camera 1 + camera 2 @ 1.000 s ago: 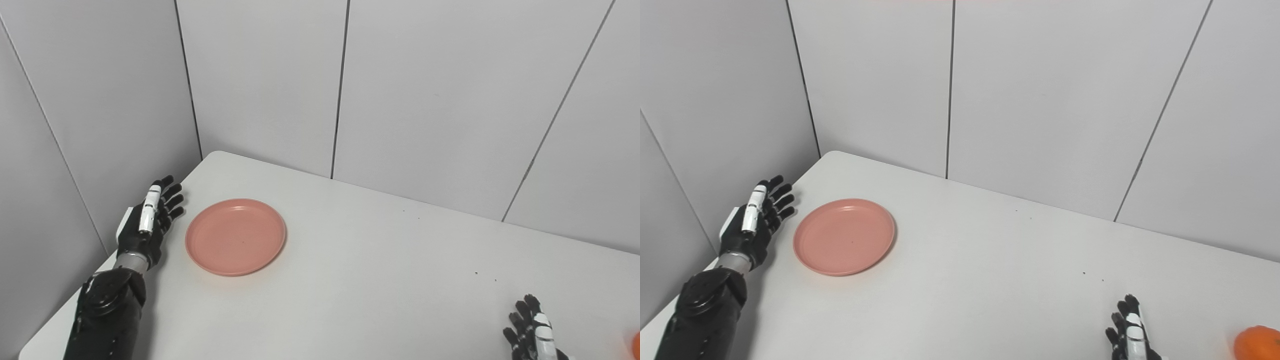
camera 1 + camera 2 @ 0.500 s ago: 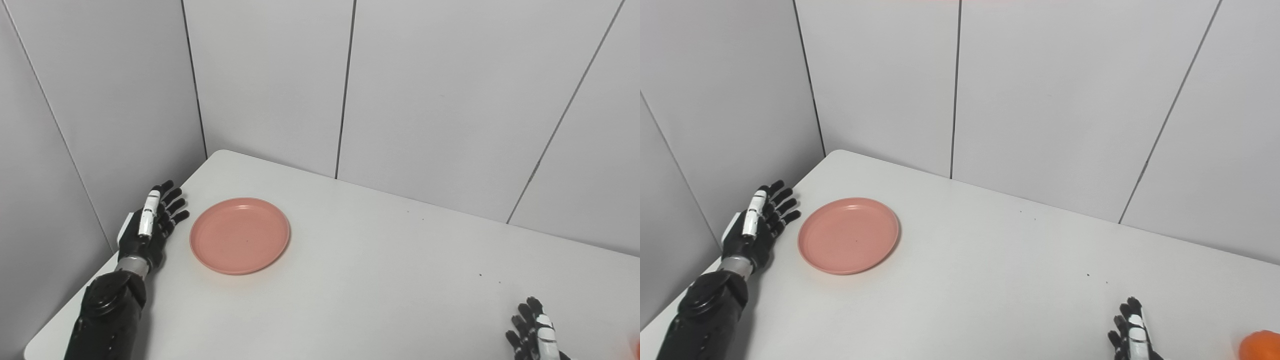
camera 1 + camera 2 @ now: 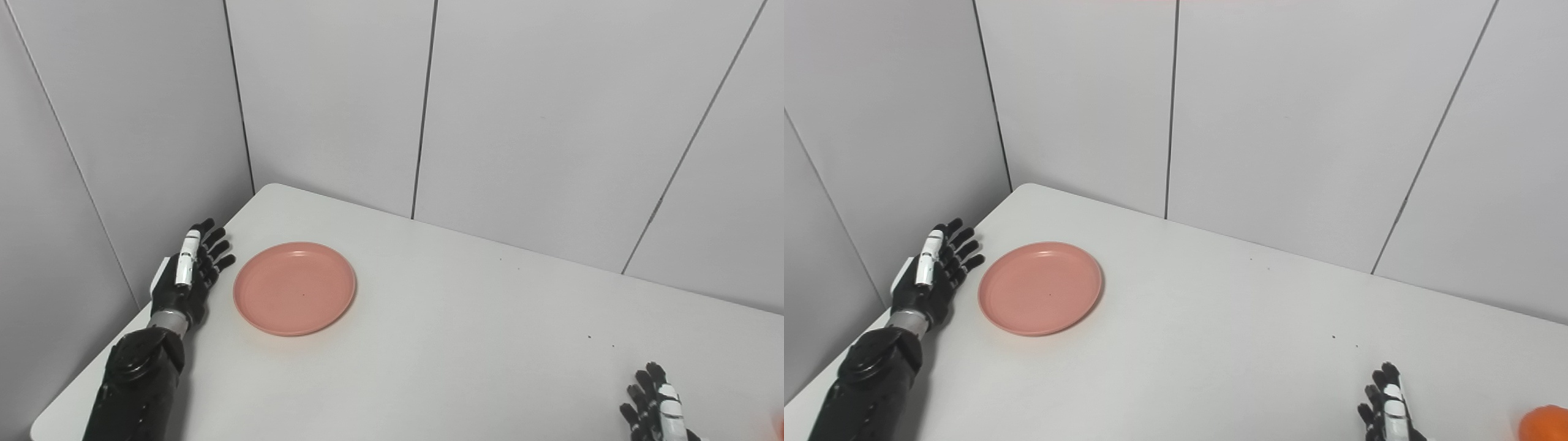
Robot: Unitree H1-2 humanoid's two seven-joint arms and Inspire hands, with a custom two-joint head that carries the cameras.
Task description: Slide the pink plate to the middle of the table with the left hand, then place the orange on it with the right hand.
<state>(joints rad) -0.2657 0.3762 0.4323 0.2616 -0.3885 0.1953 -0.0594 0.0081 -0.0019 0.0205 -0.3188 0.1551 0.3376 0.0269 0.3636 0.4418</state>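
Both hands hold nothing with fingers spread, the left hand just beside the one pink plate at the table's left end, the right hand low at the near edge, near the single orange.

Bright, even light; soft shadows
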